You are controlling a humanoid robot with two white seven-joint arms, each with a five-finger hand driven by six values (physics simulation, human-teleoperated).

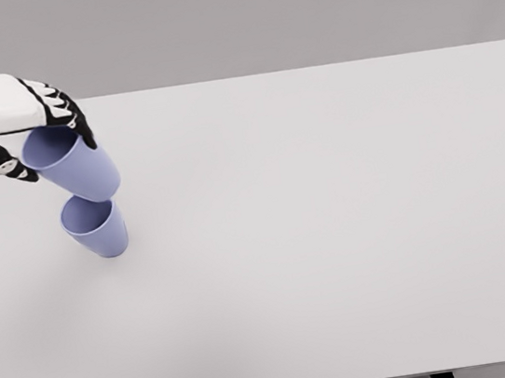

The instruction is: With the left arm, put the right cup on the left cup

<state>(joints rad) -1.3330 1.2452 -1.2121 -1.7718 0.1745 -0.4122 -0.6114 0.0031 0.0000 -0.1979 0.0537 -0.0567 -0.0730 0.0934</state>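
In the head view, the left hand came in from the picture's left edge, its arm a white sleeve ending in black-and-white fingers. Those fingers were curled around the rim of a lavender cup, the held cup, with more fingers showing on the rim's left side. This cup was tilted, its open mouth turned up toward the hand and its base pointing down and to the right. Just below that base stood the lower cup, the same lavender colour, upright on the white table with its mouth open. The held cup's base was right above the lower cup's rim; whether the two touched could not be told. Both cups were near the table's left side.
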